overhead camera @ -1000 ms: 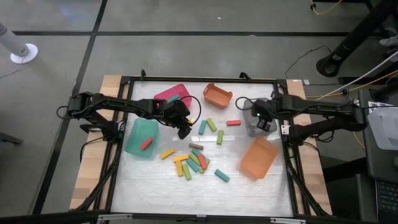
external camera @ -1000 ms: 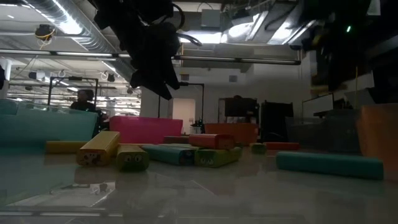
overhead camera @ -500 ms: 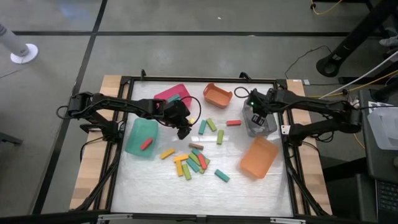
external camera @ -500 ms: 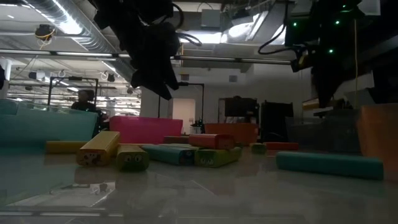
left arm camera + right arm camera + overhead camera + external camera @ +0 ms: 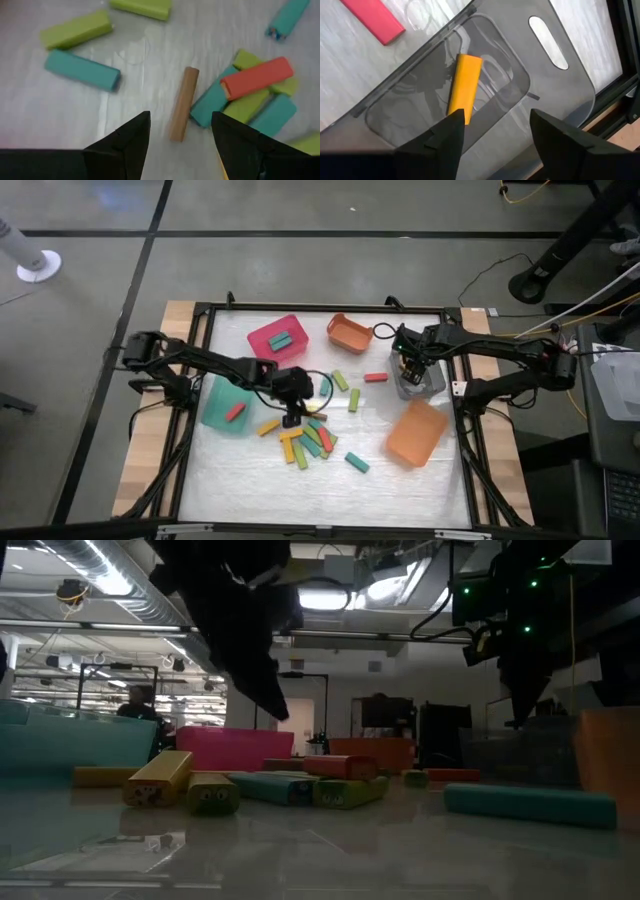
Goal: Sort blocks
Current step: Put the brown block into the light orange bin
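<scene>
Over the middle of the table (image 5: 240, 480) the left gripper (image 5: 292, 416) is poised, jaws partly open with nothing between them – a brown block (image 5: 183, 103) lies on the surface directly below, seen between the two fingers in the left wrist view. Beside it a cluster of blocks is heaped: a red block (image 5: 256, 78) resting across light green and teal ones, with a teal block (image 5: 82, 71) and two more light green ones set apart. Near the table's right edge, toward the far side, the right gripper (image 5: 407, 364) is held above the grey bin (image 5: 432, 380), jaws parted and empty – a yellow block (image 5: 464, 86) lies flat on the bin's floor beneath them. A red block (image 5: 376, 377) is seen on the surface just beside that bin. Toward the left edge, the teal bin (image 5: 218, 402) holds a red block; the pink bin (image 5: 262, 340) at the far edge holds two teal ones. Two orange bins are placed at the far edge and by the right edge
</scene>
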{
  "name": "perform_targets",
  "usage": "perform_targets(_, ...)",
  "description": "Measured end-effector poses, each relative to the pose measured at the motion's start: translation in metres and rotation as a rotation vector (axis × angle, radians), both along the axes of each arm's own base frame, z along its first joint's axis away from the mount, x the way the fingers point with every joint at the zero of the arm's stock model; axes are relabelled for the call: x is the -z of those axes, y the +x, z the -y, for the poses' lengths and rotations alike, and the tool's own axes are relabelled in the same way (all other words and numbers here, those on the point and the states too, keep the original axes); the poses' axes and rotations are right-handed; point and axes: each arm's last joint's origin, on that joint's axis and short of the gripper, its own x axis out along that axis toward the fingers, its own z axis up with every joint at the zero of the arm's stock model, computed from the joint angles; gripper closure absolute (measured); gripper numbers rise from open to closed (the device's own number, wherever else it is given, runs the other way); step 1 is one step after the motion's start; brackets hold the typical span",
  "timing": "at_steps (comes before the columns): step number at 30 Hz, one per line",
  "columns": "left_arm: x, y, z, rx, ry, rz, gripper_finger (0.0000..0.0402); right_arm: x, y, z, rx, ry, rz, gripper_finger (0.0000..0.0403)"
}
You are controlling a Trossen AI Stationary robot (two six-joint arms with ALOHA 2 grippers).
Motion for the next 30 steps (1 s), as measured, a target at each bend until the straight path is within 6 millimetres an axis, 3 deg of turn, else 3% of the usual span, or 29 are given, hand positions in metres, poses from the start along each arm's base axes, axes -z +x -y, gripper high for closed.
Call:
perform_targets(7, 0.034, 0.011, 0.000, 0.022, 0.021, -0.077, 0.0202, 0.000, 0.000, 0.000, -0.002, 0.016, 0.009, 0.0171)
perform_targets(14, 0.049, 0.013, 0.000, 0.041, 0.033, -0.123, 0.0209, 0.000, 0.001, -0.002, -0.007, 0.056, 0.027, 0.0171)
perform_targets(26, 0.052, 0.013, 0.000, 0.060, 0.044, -0.132, 0.0358, 0.000, 0.007, -0.005, -0.035, 0.220, 0.134, 0.0171)
perform_targets(30, 0.051, 0.013, -0.002, 0.005, 0.012, -0.127, 0.0362, -0.006, 0.011, -0.005, -0.074, 0.243, 0.174, 0.0171)
